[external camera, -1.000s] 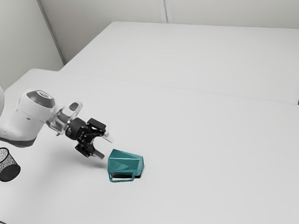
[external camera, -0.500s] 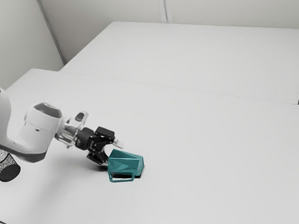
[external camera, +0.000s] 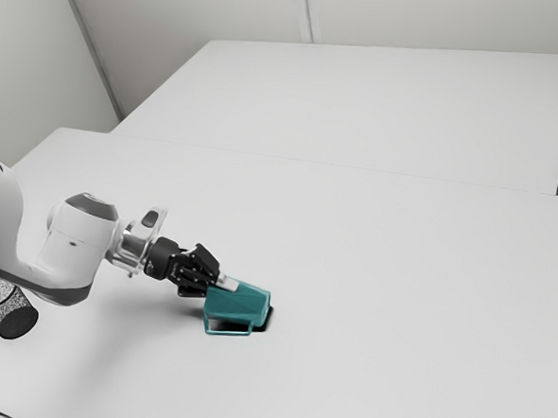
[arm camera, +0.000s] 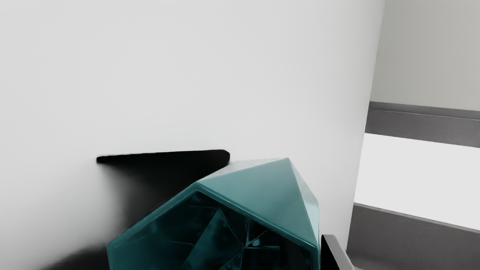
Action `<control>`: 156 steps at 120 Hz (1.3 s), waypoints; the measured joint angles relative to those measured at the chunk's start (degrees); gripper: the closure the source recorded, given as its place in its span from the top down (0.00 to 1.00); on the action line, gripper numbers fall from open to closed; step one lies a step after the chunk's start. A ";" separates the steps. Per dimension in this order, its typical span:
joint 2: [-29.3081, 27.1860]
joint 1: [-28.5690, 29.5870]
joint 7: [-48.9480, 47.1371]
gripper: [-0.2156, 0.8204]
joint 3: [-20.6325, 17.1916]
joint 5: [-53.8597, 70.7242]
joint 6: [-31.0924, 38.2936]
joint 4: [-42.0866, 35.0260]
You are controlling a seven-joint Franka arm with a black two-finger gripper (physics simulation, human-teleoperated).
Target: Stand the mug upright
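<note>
The teal faceted mug [external camera: 239,304] lies on its side on the white table, its mouth facing the gripper and its handle toward the exterior view's bottom edge. My gripper [external camera: 219,287] is shut on the mug's wall at the rim, one pale fingertip lying along the outside and the other finger hidden by the mug. In the wrist view, the mug [arm camera: 255,195] shows its dark hollow inside, and one finger of the gripper [arm camera: 318,253] stands against its outer wall.
A black mesh cup [external camera: 8,308] stands near the exterior view's left edge, below the arm. The white table [external camera: 398,273] stretches beyond the mug, with another white surface [external camera: 380,106] behind it. A dark shadow lies beside the mug.
The gripper's jaws have come together at the mug's rim after my hand moved toward the exterior view's right and down. The mug has shifted and turned slightly.
</note>
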 joint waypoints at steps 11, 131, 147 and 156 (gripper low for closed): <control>0.00 -0.07 0.19 0.08 -0.01 0.06 0.09 0.00; 17.69 -7.43 -23.30 0.03 -6.52 69.40 4.20 42.86; 18.00 -7.71 -26.78 0.20 -6.48 69.93 4.69 42.01; 18.16 -7.79 -28.50 0.36 -6.46 69.96 4.83 41.94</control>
